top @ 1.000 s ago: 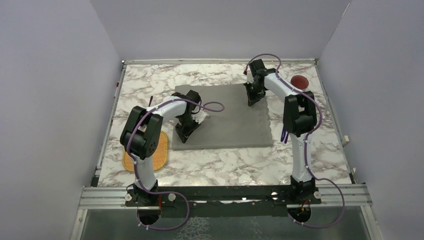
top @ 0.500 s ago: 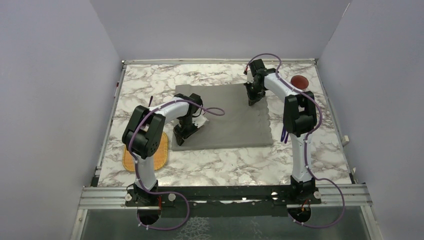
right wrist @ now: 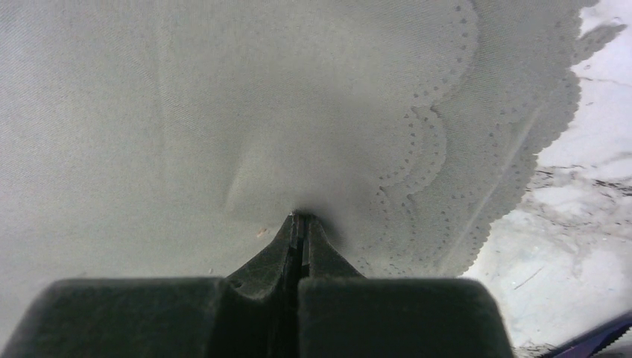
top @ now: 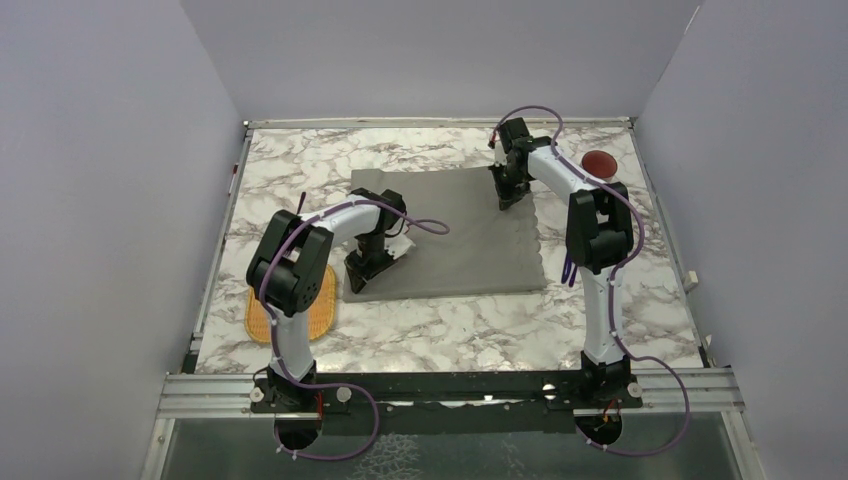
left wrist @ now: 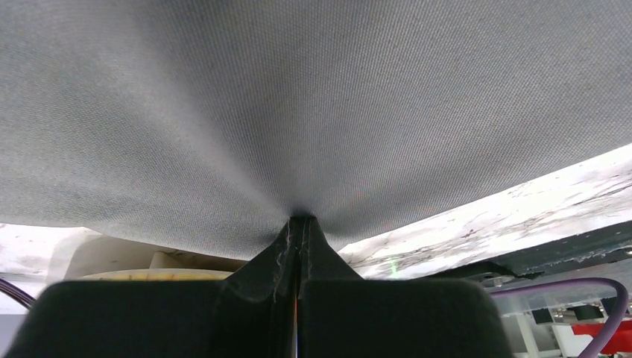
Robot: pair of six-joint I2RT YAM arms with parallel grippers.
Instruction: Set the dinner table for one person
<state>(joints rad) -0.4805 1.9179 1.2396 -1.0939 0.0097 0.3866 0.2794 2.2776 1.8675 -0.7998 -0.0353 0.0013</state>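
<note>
The marble dinner table (top: 450, 330) carries a grey cloth placemat (top: 460, 240) with a scalloped right edge, lying flat near its middle. My left gripper (top: 357, 278) is at the mat's near-left corner. In the left wrist view it (left wrist: 298, 221) is shut on a pinch of the grey cloth (left wrist: 298, 112). My right gripper (top: 506, 198) is at the mat's far-right part. In the right wrist view it (right wrist: 299, 218) is shut on the cloth (right wrist: 223, 112) just inside the scalloped border.
An orange woven round mat (top: 292, 308) lies at the near left, partly under the left arm. A dark red bowl (top: 598, 162) sits at the far right. Purple utensils (top: 568, 268) lie beside the right arm. Walls enclose the table on three sides.
My left gripper has moved toward the near left, pulling the placemat's near-left corner with it. The right gripper has stayed almost still on the cloth.
</note>
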